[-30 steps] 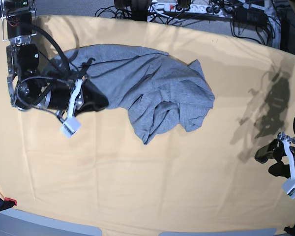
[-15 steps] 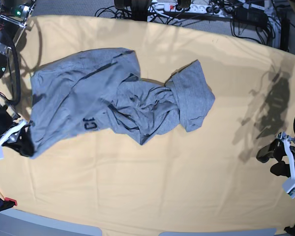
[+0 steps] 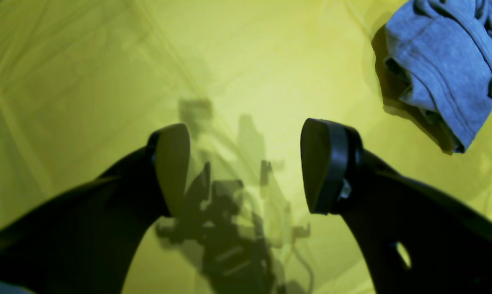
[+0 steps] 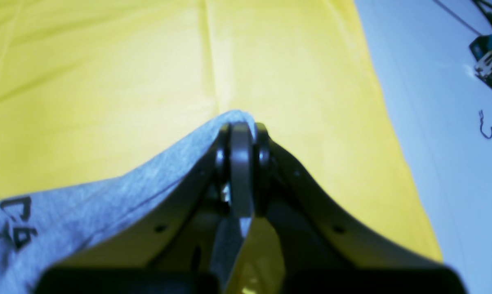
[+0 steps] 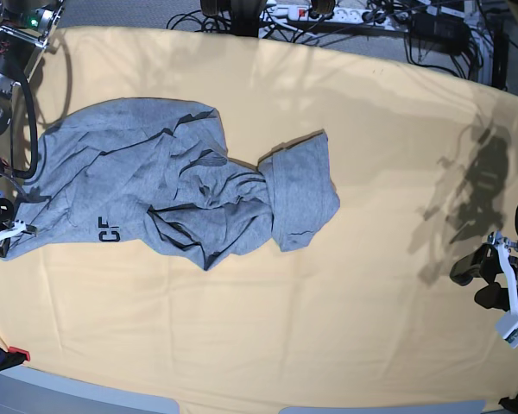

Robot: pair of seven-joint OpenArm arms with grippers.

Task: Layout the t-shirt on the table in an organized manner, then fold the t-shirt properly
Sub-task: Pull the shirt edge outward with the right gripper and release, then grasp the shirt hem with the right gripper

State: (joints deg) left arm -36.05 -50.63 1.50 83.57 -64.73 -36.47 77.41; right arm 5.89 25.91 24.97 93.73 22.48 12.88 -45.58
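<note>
Dragged toward the table's left edge since a second ago, the soft, wrinkly heather-grey cotton t-shirt (image 5: pixel 168 185) now lies spread wider, and black letters show near its left end.

On the left of the base view, the right end effector (image 4: pixel 241 134) is pinched tight on a corner of the shirt, right by the table's left edge. The big table with its pale yellow-orange cloth (image 5: pixel 328 302) has lots of bare room. The shirt's middle is bunched and twisted, and one sleeve end (image 3: pixel 441 73) is folded over itself.

Far over by the table's right edge, the left end effector (image 5: pixel 501 289) sits with its jaws wide apart and holds nothing.

To do this step well, I think the right arm should keep its grip and pull slowly, and the left arm should come in and grab the far bunched end, so both can stretch the shirt flat.
</note>
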